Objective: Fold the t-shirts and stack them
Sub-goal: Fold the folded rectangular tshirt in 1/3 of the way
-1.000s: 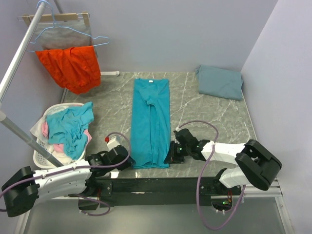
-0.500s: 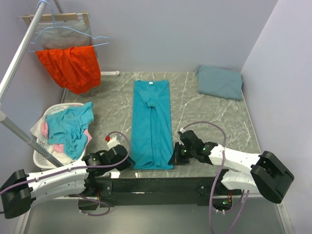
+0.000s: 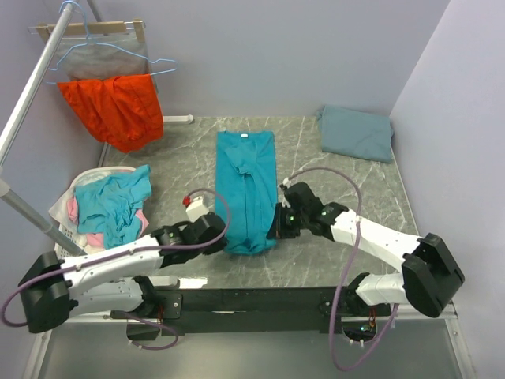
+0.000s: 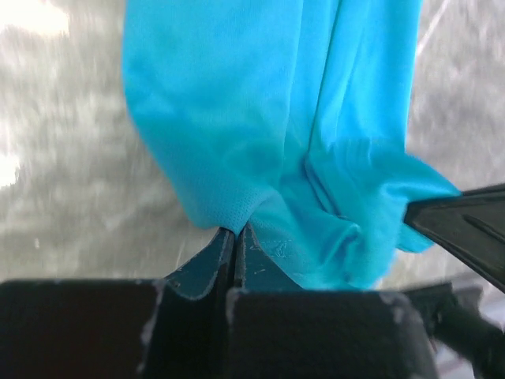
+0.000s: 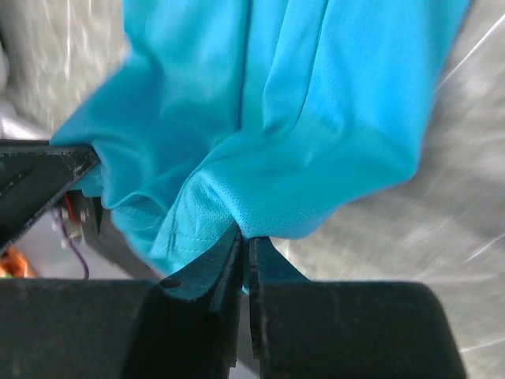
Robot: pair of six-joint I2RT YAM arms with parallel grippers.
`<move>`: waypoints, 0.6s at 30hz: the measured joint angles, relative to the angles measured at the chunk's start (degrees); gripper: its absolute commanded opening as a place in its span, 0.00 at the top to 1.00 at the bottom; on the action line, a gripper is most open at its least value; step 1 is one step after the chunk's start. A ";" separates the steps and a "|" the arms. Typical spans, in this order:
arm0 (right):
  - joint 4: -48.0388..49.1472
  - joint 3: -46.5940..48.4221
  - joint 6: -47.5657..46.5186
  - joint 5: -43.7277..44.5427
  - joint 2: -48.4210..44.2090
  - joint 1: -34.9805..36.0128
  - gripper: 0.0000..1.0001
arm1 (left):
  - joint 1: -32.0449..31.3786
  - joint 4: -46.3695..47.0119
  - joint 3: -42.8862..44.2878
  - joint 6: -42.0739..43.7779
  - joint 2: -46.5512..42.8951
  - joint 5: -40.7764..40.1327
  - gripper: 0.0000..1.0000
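Observation:
The bright teal t-shirt [image 3: 246, 178] lies as a long narrow strip down the middle of the table, neck label at the far end. My left gripper [image 3: 223, 234] is shut on its near left corner [image 4: 229, 213]. My right gripper [image 3: 273, 231] is shut on its near right corner [image 5: 237, 213]. Both hold the near hem lifted and pulled toward the far end, so the cloth bunches between them. The folded slate grey-blue t-shirt [image 3: 357, 133] lies at the far right corner.
A white laundry basket [image 3: 65, 253] with mixed cloth stands at the left edge. An orange-red garment [image 3: 114, 106] hangs on a rack at the far left, with a metal pole [image 3: 31, 87] running diagonally. Marble tabletop [image 3: 331, 189] shows between the shirts.
Both grippers have moved away from the near edge toward the table's middle, carrying the teal shirt's near hem with them; the strip now looks shorter.

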 measured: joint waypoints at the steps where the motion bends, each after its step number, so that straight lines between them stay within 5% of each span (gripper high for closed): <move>1: -0.11 0.98 -0.74 0.17 0.81 -1.05 0.89 | 0.72 0.22 1.03 0.79 1.55 -0.52 0.99; 10: -2.23 10.12 -7.91 -1.03 12.50 -10.21 0.88 | 15.17 7.32 5.84 10.80 10.97 0.42 0.97; 18: -2.45 20.35 -12.63 -3.13 25.46 -13.90 0.87 | 21.29 14.64 13.05 17.22 24.52 4.44 0.99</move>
